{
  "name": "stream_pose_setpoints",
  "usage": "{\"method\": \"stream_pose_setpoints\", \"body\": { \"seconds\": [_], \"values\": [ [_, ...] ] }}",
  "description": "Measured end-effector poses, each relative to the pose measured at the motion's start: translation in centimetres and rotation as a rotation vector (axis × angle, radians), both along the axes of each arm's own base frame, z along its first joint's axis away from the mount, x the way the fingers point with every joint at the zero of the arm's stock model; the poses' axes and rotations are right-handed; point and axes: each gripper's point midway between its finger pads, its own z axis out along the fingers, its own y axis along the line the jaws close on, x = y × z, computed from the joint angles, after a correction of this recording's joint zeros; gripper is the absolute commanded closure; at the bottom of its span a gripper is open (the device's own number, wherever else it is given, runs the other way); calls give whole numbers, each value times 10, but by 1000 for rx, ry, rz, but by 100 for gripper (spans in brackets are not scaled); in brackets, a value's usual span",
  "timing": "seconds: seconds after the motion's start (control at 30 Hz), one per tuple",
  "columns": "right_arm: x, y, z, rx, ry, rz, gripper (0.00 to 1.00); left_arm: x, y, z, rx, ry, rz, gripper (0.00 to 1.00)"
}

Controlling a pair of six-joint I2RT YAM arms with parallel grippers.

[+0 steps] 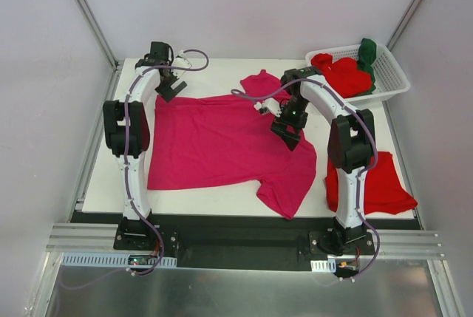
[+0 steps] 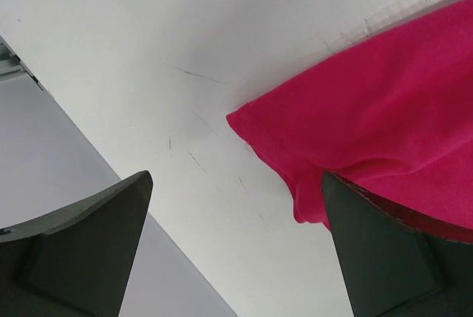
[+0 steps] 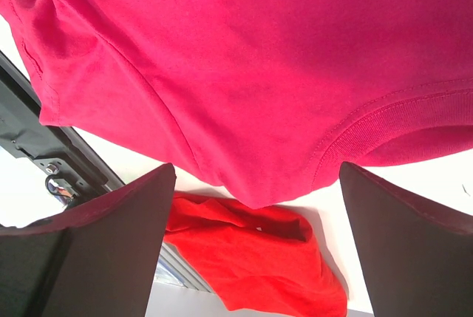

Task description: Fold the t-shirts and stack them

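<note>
Magenta t-shirt (image 1: 222,143) lies spread flat on the table (image 1: 199,200). My left tool (image 1: 168,89) and right tool (image 1: 288,131) hang released above it. I should pinch the hem corner (image 2: 255,128) and the shoulder beside the collar (image 3: 392,121) together, lifting evenly.

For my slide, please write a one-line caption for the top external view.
Left pincer and right pincer, open, at a spread pink shirt; red shirt beside, more in the basket.
</note>
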Motion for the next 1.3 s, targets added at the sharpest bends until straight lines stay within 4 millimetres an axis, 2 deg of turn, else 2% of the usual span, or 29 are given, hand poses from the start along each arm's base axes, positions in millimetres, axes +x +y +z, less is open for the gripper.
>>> {"method": "stream_pose_setpoints", "body": {
  "seconds": [0.1, 0.4, 0.53, 0.83, 1.3],
  "values": [
    [-1, -1, -1, -4, 5, 0, 4, 0, 1, -8, 5, 13, -5, 1],
    [-5, -4, -5, -17, 18, 1, 4, -3, 5, -49, 22, 94, -21, 1],
    [-5, -4, -5, -20, 17, 0, 4, 1, 9, -49, 54, 93, -29, 1],
    [-4, -6, -5, -30, 13, 2, 4, 36, 17, -44, 112, 24, -32, 1],
    [-4, -2, -5, -51, -3, 10, 4, 53, 29, -40, 191, -21, -21, 1]
  ]
}}
